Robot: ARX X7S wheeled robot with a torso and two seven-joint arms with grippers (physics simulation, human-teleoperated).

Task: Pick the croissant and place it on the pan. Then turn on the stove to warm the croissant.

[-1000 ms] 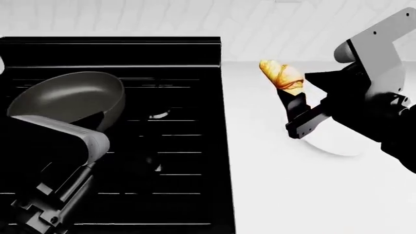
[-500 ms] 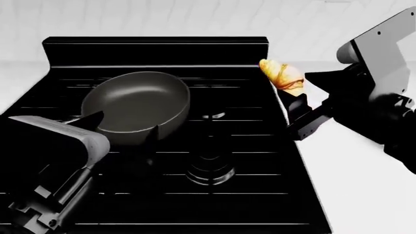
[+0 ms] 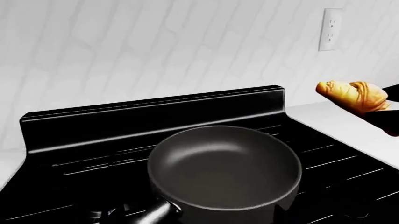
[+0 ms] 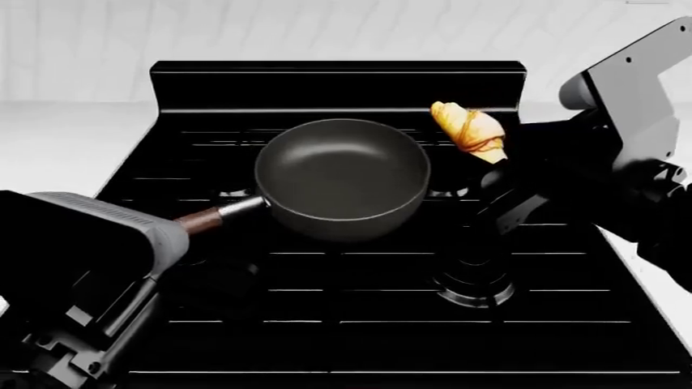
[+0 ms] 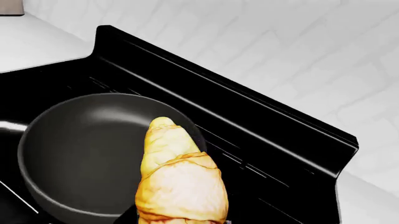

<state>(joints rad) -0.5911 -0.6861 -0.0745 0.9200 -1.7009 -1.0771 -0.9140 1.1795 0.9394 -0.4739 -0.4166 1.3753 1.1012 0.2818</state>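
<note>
Croissant (image 4: 469, 130) rides aloft in the right gripper (image 4: 492, 162), whose dark fingers close on its lower end, holding it above the stove (image 4: 357, 324) at about 2 o'clock from the pan (image 4: 342, 177) in the head view, just off the rim. In the right wrist view the pastry stands nearly upright with its tip overlapping the pan's right inner wall. The pan, deep and dark grey, sits on the grates near the middle of the glossy black range, its reddish-brown handle (image 4: 199, 220) pointing toward 8 o'clock. A burner (image 4: 472, 285) lies at 5 o'clock from the pan. A raised black backguard (image 4: 337, 81) runs along the range's far edge, and pale white countertop (image 4: 65, 138) flanks the range at 9 o'clock. Behind it rises a white tiled wall (image 3: 137, 46) carrying a white electrical outlet (image 3: 330, 29), seen from the left wrist camera. The left arm (image 4: 76, 259) fills the head view at 8 o'clock; whether its fingers are open or closed cannot be told.
</note>
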